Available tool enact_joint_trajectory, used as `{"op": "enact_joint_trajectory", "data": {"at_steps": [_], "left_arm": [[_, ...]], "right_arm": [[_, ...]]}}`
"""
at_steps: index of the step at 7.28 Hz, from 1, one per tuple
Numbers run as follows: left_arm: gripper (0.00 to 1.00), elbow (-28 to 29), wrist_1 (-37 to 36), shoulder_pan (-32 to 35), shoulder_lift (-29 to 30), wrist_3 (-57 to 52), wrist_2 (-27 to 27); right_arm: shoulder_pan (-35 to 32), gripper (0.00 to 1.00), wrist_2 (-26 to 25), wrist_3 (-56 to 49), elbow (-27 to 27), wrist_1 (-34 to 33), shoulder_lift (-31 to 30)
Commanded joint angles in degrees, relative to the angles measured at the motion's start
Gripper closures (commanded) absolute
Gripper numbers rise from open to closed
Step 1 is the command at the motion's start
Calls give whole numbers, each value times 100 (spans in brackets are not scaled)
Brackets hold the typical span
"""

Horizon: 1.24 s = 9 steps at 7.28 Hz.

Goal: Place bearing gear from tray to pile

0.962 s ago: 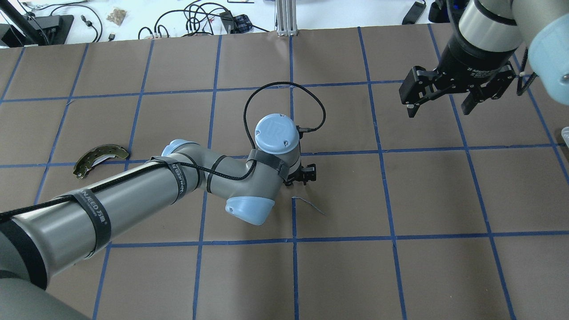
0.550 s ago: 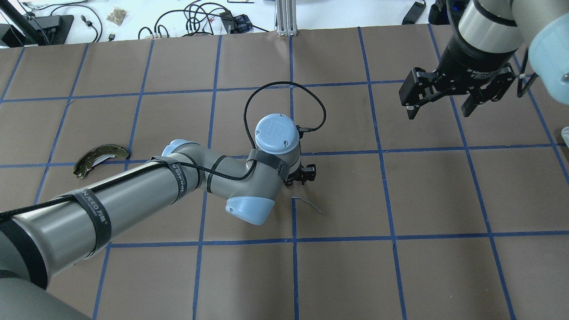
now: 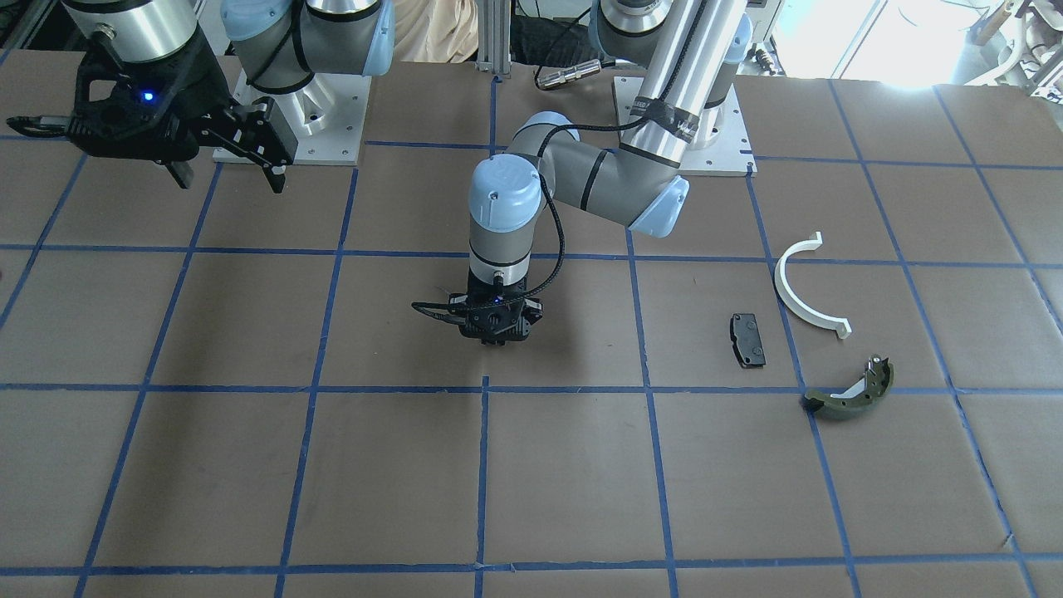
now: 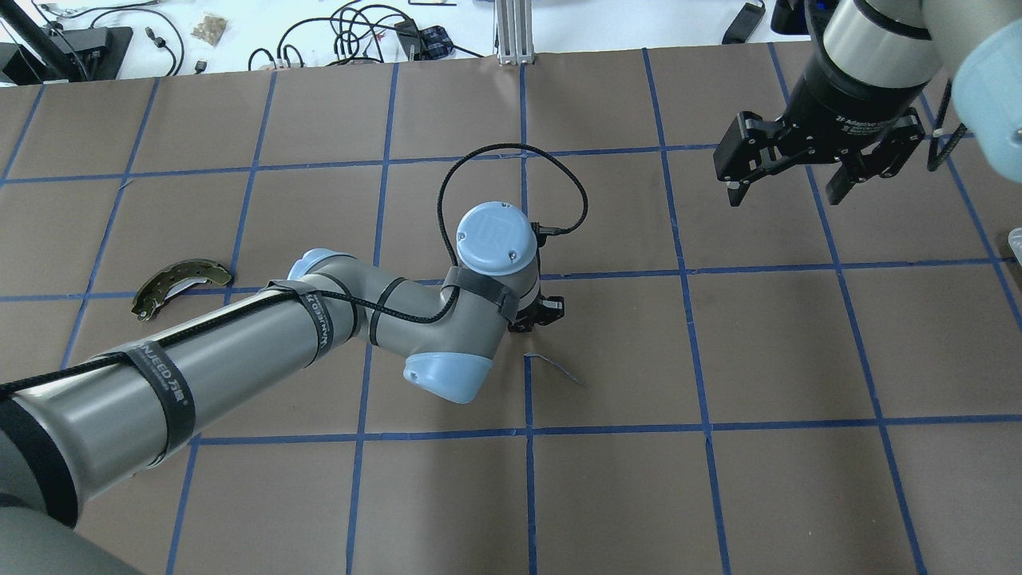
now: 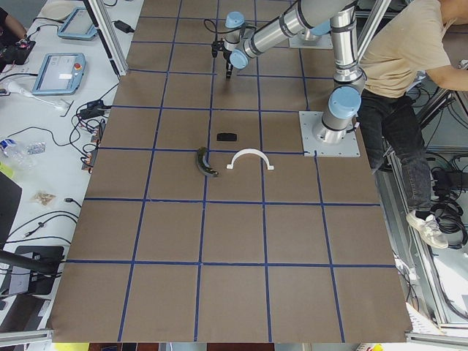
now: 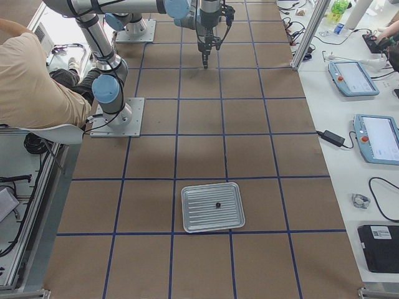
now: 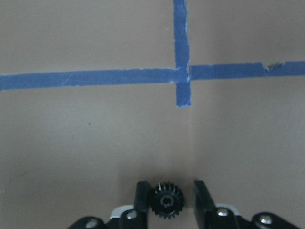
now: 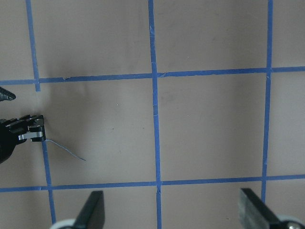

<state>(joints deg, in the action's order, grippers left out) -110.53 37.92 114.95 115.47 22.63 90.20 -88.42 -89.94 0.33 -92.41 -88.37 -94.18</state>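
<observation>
- The left hand [image 3: 496, 330] sits low over the middle of the tabletop [image 3: 249, 473]. It has hardly moved.
- Its fingers are narrow, close on both sides of the little black gear [image 7: 167, 200]. I cannot tell if they squeeze it.
- The right hand [image 4: 784, 194] is wide and empty. It has hardly moved either.
- The gear is off the tray [image 6: 190, 215], but the pile [image 3: 747, 340] is well apart. I think carrying comes next.

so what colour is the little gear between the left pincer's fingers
The gear is black; the left wrist view shows it best.
</observation>
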Motion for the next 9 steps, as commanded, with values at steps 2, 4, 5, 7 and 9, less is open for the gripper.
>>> {"op": "enact_joint_trajectory", "data": {"at_steps": [2, 4, 5, 7, 9], "left_arm": [[100, -65, 118, -130, -409, -537, 129], [100, -83, 1064, -481, -909, -1239, 375], [100, -179, 1381, -839, -1156, -1809, 506], [100, -730, 1393, -1813, -1657, -3057, 543], [100, -1127, 1420, -3130, -1913, -4663, 534]], "right_arm": [[-149, 0, -33, 11, -31, -66, 23], [-150, 0, 2, 81, -40, -66, 6], [-150, 0, 2, 73, -40, -75, 14], [-158, 0, 2, 37, -40, -66, 5], [-158, 0, 2, 73, -31, -75, -3]]}}
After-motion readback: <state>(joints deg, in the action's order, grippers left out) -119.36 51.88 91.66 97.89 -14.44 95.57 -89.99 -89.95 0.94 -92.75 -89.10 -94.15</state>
